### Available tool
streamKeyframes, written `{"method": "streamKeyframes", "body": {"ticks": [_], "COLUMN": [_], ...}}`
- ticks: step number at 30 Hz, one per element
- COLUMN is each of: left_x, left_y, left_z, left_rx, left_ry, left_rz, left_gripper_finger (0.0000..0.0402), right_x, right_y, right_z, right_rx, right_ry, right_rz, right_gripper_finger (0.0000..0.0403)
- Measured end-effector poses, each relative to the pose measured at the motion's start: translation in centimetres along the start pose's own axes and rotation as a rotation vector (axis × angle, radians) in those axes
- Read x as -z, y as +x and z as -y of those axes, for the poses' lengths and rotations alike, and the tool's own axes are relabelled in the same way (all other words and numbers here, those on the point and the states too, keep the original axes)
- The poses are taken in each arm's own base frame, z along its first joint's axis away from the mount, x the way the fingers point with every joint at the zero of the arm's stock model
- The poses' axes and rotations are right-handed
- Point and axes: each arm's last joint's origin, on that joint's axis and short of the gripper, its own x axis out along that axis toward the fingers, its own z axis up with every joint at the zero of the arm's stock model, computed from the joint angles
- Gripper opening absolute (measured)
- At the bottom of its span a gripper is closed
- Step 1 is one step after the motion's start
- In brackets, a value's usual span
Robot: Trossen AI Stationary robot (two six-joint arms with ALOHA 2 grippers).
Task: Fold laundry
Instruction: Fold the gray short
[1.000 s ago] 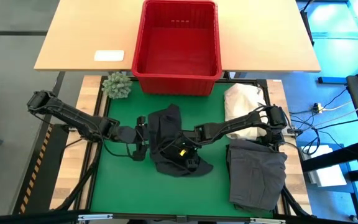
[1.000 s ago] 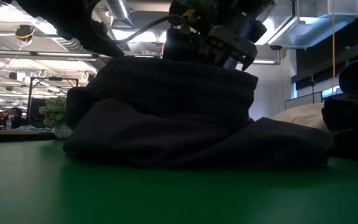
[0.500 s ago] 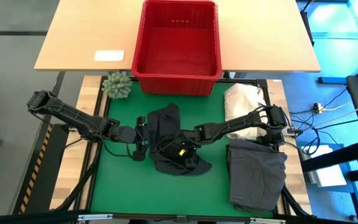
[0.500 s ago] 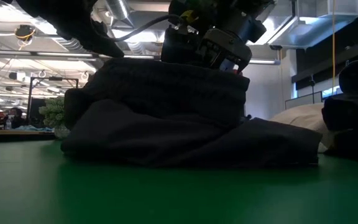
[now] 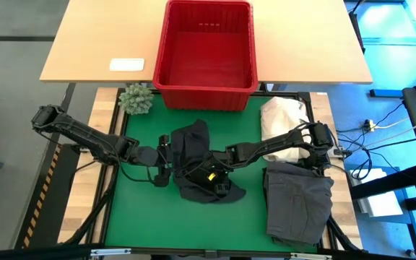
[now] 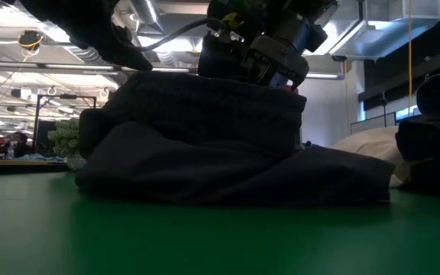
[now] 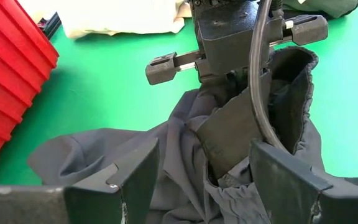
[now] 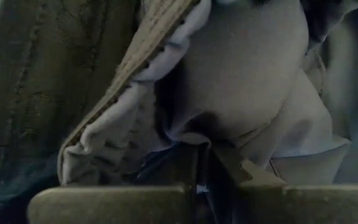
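Dark grey garment (image 5: 197, 162): soft, crumpled, bunched into a rumpled mound at centre of the green worktop (image 5: 139, 217). Left end effector (image 5: 166, 160): released, fingers spread at the garment's left edge. Right end effector (image 5: 211, 179): clenched on the garment's cloth from above.

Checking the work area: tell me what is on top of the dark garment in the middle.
The right pincer sits on the dark garment, shut on a fold of it. Whatever lies beneath the cloth is covered.
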Motion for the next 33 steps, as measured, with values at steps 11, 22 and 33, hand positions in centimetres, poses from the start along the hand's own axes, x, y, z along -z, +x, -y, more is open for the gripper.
{"method": "streamKeyframes", "body": {"ticks": [11,22,33], "left_x": [0.0,0.0,0.0], "left_y": [0.0,0.0,0.0], "left_z": [0.0,0.01,0.01], "left_rx": [0.0,0.0,0.0], "left_ry": [0.0,0.001,-0.002], "left_rz": [0.0,0.0,0.0], "left_gripper_finger": [0.024,0.024,0.024], "right_x": [0.0,-0.47,0.06], "right_y": [0.0,0.0,0.01], "right_z": [0.0,0.01,-0.1], "right_rx": [0.001,0.002,-0.038], "right_ry": [0.0,-0.008,0.002], "right_rz": [0.0,0.049,-0.007], "right_gripper_finger": [0.0024,0.0024,0.0024]}}
